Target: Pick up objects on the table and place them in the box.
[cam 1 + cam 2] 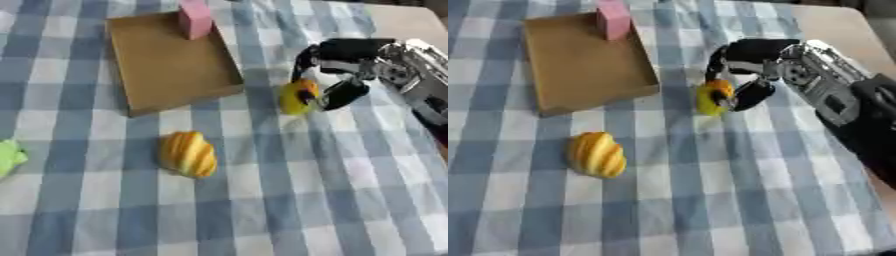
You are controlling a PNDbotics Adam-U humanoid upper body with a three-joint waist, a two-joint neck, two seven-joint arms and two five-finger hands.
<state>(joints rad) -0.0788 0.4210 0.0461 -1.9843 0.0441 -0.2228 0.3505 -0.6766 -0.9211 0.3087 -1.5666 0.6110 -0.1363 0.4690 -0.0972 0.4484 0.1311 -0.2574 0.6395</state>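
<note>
Currently a small yellow object (pixel 711 96) is pinched between the curled fingers and thumb of the right hand (pixel 750 70), just off the right edge of the shallow cardboard box (pixel 166 65) near the tablecloth's (pixel 289 200) far edge. A pink block (pixel 195 19) is seen at the box's far edge. A yellow-orange bread-shaped item (pixel 188 154) lies mid-cloth, and a green thing (pixel 9 157) is cut off at the left edge.

box (pixel 144 70): 1 | pink block (pixel 195 19): 1 | yellow items (pixel 187 154): 2 | green thing (pixel 9 157), unclear: 1
</note>
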